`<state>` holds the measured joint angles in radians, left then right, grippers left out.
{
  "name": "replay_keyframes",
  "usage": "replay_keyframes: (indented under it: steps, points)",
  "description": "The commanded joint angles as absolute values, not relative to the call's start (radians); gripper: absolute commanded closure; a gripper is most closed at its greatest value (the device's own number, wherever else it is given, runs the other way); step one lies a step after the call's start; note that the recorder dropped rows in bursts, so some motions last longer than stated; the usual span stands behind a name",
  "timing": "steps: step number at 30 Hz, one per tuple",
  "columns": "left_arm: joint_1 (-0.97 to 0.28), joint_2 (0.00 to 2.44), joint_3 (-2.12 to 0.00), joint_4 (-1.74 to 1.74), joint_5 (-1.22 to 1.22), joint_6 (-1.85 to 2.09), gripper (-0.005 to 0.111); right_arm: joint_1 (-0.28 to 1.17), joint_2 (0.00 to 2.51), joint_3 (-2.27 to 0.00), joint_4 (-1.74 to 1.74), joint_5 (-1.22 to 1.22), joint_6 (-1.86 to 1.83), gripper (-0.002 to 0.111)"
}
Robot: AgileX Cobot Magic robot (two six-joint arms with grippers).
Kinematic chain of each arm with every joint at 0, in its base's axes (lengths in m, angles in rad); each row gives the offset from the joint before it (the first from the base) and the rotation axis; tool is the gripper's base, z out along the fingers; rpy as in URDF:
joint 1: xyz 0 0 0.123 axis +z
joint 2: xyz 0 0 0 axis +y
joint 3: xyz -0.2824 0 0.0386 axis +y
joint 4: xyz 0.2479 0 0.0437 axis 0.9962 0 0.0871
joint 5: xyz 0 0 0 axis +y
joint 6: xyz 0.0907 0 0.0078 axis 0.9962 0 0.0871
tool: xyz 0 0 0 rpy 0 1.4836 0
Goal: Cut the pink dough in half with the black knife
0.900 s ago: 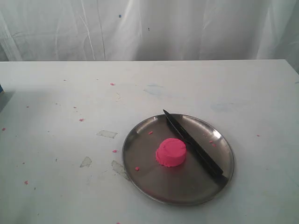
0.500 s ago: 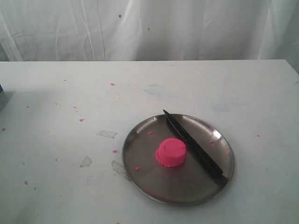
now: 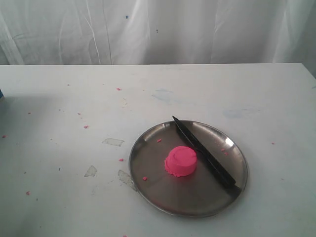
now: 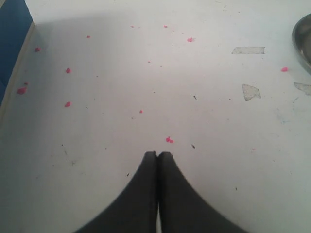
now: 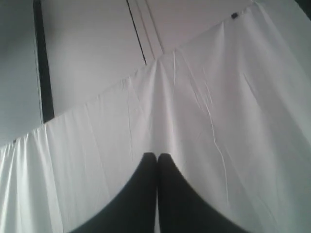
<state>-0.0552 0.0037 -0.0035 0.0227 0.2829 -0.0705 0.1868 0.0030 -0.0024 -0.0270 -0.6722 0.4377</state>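
- Pink dough (image 3: pixel 180 161): one round, flat-topped lump, whole and uncut. It sits near the middle of a steel plate (image 3: pixel 158 183).
- Black knife (image 3: pixel 205 152): lies flat on the same plate, just beside the dough on the right side of the exterior view. Its pointed tip rests at the far rim and its handle at the near right rim. Nothing holds it.
- The plate stands on a white table (image 3: pixel 59 113). The table is dotted with tiny pink crumbs (image 3: pixel 85 127) and a few scraps of clear tape (image 3: pixel 113 141).
- Left gripper (image 4: pixel 158 154): fingers pressed together and holding nothing. It hangs over bare table, with the plate's rim (image 4: pixel 303 41) just showing at the edge of its camera's view.
- Right gripper (image 5: pixel 157 155): fingers pressed together and holding nothing. It is aimed at the white cloth (image 5: pixel 218 121) behind the table, away from the plate.
- Neither gripper shows in the exterior view.
- What has just changed: a dim shadow at the left edge of the table has spread and darkened over the last second. The dough, knife and plate have not moved.
- What that means: the cutting appears not to have begun. An arm must probably reach the plate, open, and grasp the knife handle first.
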Motion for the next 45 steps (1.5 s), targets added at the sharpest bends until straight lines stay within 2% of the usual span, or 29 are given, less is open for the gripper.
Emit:
replay_keyframes:
  steps: [1, 5, 8, 15, 26, 32, 36, 39, 45]
  points:
    - [-0.061, 0.0, 0.0, 0.016, 0.282, -0.07, 0.107, 0.189, 0.0, -0.038, 0.035, -0.651, 0.43, 0.108]
    - [-0.061, 0.0, 0.0, 0.016, 0.282, -0.07, 0.107, 0.189, 0.0, -0.17, 0.033, -0.173, 0.121, 0.108]
    - [-0.061, 0.0, 0.0, 0.016, 0.282, -0.07, 0.107, 0.189, 0.049, -0.23, 0.037, 0.041, -0.057, 0.108]
    - [-0.061, 0.0, 0.0, 0.016, 0.282, -0.07, 0.107, 0.189, 0.357, -0.299, 0.055, 0.197, -0.039, 0.108]
    - [-0.061, 0.0, 0.0, 0.016, 0.282, -0.07, 0.107, 0.218, 0.942, -0.536, 0.118, 0.43, -0.085, 0.108]
    - [-0.061, 0.0, 0.0, 0.016, 0.282, -0.07, 0.107, 0.388, 1.085, -0.596, 0.053, 0.516, -0.116, 0.108]
    - [-0.061, 0.0, 0.0, 0.016, 0.282, -0.07, 0.107, 0.479, 1.146, -0.632, -0.169, 0.609, 0.134, 0.108]
    - [-0.061, 0.0, 0.0, 0.016, 0.282, -0.07, 0.107, 0.506, 1.197, -0.673, -0.291, 0.687, 0.245, 0.108]
    - [-0.061, 0.0, 0.0, 0.016, 0.282, -0.07, 0.107, 0.508, 1.36, -0.834, -0.293, 0.864, 0.099, 0.108]
